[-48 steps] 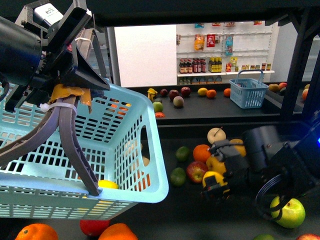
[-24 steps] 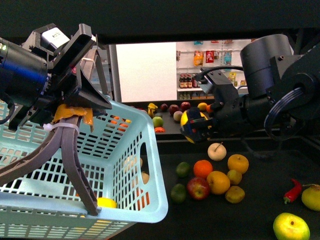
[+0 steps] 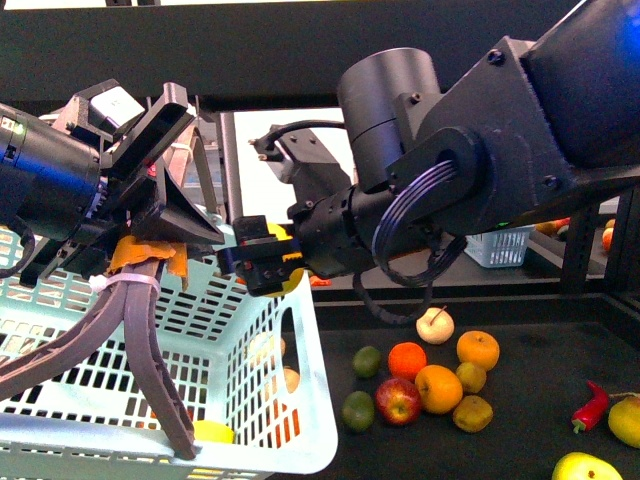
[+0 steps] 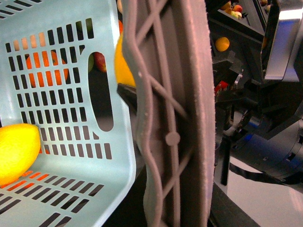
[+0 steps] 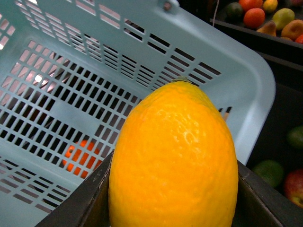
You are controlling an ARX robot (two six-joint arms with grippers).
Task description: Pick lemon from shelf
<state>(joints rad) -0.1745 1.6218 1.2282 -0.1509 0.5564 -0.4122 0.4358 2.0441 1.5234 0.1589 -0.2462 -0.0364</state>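
- Right claw (image 3: pixel 262 264) clamped on lemon (image 5: pixel 173 161), held over pale-blue basket (image 3: pixel 312 380) rim.
- Left claw (image 3: pixel 150 235) closed around grey handle (image 3: pixel 140 330) of basket.
- Second lemon (image 4: pixel 16 151) lies inside basket.

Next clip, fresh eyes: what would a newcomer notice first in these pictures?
The big right arm fills the front view, the right claw shut on a bright yellow lemon by the rim of the pale blue basket. The left claw holds that basket up by its grey handle, with another yellow fruit lying inside. Loose fruit sits on the black shelf deck below.
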